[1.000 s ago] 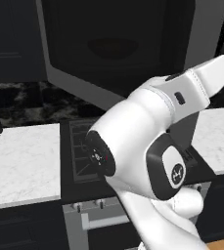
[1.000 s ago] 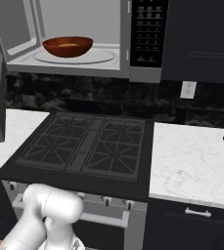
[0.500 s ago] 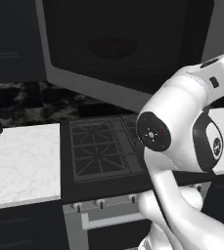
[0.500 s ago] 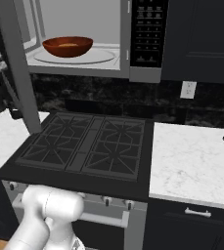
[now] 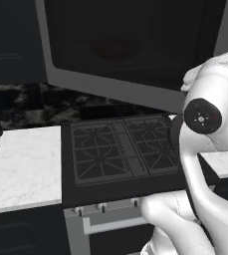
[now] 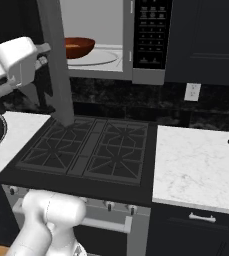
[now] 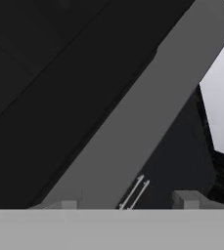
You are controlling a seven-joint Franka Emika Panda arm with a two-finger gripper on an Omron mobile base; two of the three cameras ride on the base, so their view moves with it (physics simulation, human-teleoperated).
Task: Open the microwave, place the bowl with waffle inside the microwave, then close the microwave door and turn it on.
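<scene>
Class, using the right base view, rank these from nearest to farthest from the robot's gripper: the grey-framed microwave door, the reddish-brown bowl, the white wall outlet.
1. Grey-framed microwave door, right beside the gripper at far left.
2. Reddish-brown bowl, on the turntable inside the microwave.
3. White wall outlet, on the backsplash to the right.

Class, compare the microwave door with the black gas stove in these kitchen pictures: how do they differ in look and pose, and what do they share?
The microwave door stands upright, swung partly open above the counter; the stove lies flat at counter height. The door is a grey frame around a smooth dark window; the stove is black all over, topped with ridged burner grates. The door sits beside the robot's hand; the stove sits apart from it. Both are wide, dark, rectangular surfaces.
</scene>
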